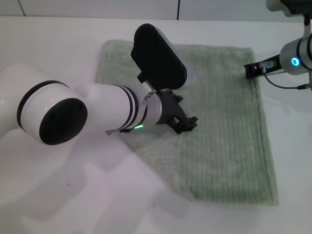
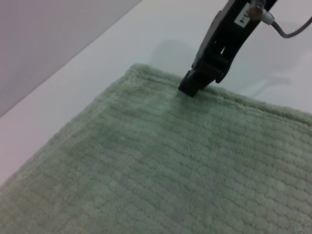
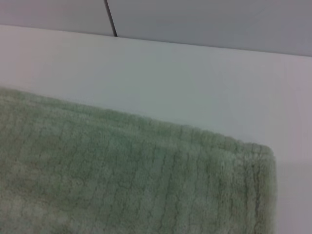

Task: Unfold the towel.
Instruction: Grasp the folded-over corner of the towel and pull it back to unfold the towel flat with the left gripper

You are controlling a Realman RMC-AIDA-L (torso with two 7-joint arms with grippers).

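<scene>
The pale sage-green towel (image 1: pixel 219 122) lies on the white table, ribbed side up, with its near left corner folded in. My left gripper (image 1: pixel 187 125) hovers over the towel's middle, its two fingers apart and empty. My right gripper (image 1: pixel 250 70) is at the towel's far right edge, near the far corner. In the left wrist view its black fingertips (image 2: pixel 188 87) are together and touch the towel's hem (image 2: pixel 229 97). I cannot tell whether any cloth is pinched between them. The right wrist view shows only a towel corner (image 3: pixel 253 161) on the table.
The white table (image 1: pixel 58 53) surrounds the towel on all sides. My left arm's white forearm (image 1: pixel 97 109) covers the towel's near left part. A faint crease (image 1: pixel 181 165) runs down the towel's near half. A grey wall (image 3: pixel 204 19) stands behind the table.
</scene>
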